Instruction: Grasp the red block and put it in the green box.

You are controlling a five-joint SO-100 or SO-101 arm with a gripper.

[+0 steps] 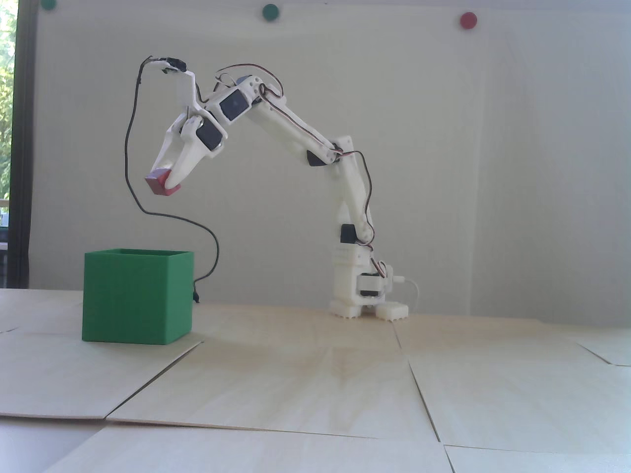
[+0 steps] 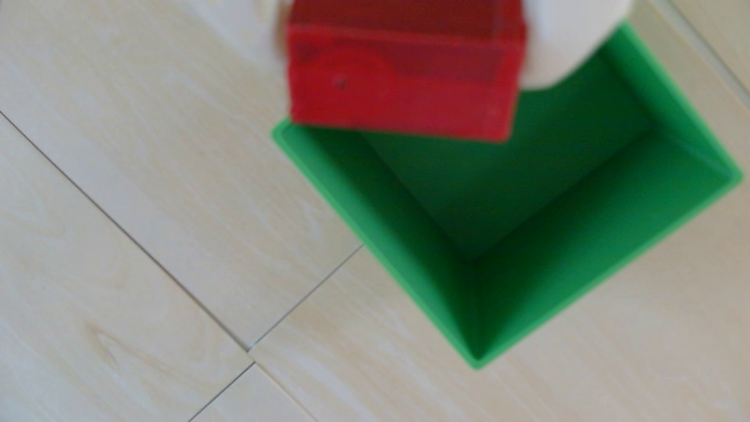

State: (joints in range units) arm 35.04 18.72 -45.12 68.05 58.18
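The red block [image 1: 158,185] hangs in the air, pinched between the white fingers of my gripper [image 1: 165,181], well above the green box [image 1: 135,300] and roughly over it. In the wrist view the red block [image 2: 399,77] fills the top centre, with a white fingertip [image 2: 568,36] against its right side. Below it the open green box [image 2: 649,194] shows its hollow inside, which holds nothing; the block overlaps the box's upper left rim.
The arm's base [image 1: 362,295] stands at the back centre of the pale wooden table [image 1: 315,384]. A black cable [image 1: 129,162] loops down from the wrist camera to behind the box. Coloured round dots [image 1: 468,20] sit on the wall.
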